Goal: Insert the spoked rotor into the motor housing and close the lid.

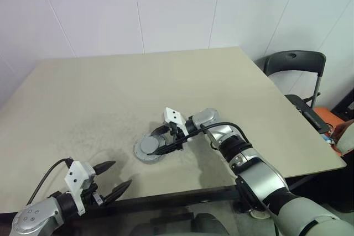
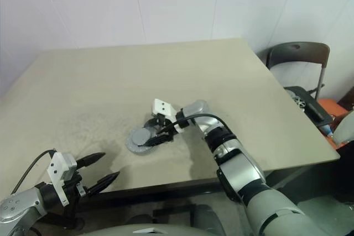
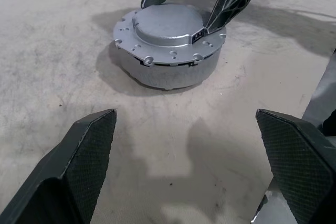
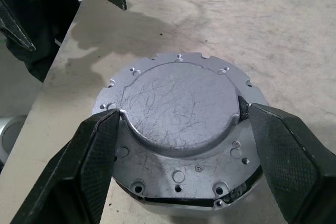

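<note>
Lid (image 4: 178,129) atop motor housing (image 3: 173,69) — right gripper (image 4: 178,124) pinching it; left gripper (image 1: 112,176) spread.

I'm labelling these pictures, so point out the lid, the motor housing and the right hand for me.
lid (image 4: 178,103): right wrist view, on its raised centre face.
motor housing (image 3: 173,73): left wrist view, on its grey side wall below the lid.
right hand (image 1: 165,139): left eye view, midway between its fingertips, over the lid.

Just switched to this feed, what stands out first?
The right end effector straddles the raised centre of the lid, which sits on the motor housing near the front middle of the table. The left end effector hangs open at the table's near edge, holding nothing.
</note>
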